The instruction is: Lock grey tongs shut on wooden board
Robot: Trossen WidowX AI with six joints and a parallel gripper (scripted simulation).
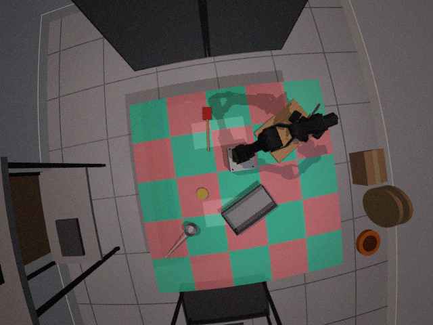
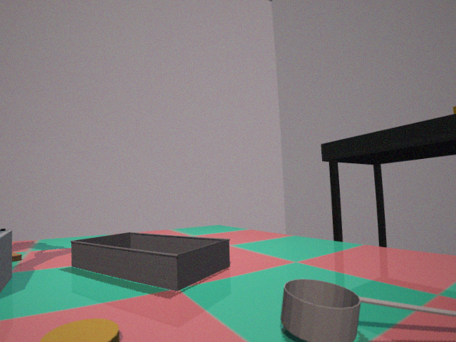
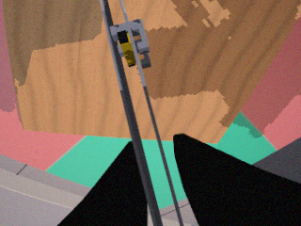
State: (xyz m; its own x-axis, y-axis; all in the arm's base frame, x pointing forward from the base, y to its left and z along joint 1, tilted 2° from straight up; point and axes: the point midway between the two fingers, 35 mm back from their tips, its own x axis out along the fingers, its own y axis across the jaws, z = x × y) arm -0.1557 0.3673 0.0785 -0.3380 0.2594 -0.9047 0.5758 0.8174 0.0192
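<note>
My gripper (image 3: 157, 147) is shut on the grey tongs (image 3: 125, 104) (image 1: 315, 109). In the wrist view their two arms run between the black fingers, close together with a narrow gap. The grey bracket (image 3: 142, 29) with a yellow piece (image 3: 127, 53) sits around the arms beyond the fingertips. I cannot tell whether it is locked. In the top view the arm hides most of the tongs. The wooden board (image 1: 279, 117) (image 3: 61, 94) (image 2: 16, 256) shows behind the tongs in the wrist view. The roasting tin (image 1: 249, 210) (image 2: 125, 263) stands on the table with nothing in it.
A red-headed spatula (image 1: 207, 113) lies left of the arm's base plate (image 1: 241, 165). A yellow disc (image 1: 201, 193) (image 2: 83, 331) lies left of the tin. A small pan (image 1: 190, 229) (image 2: 320, 313) with a long handle stands near the front left.
</note>
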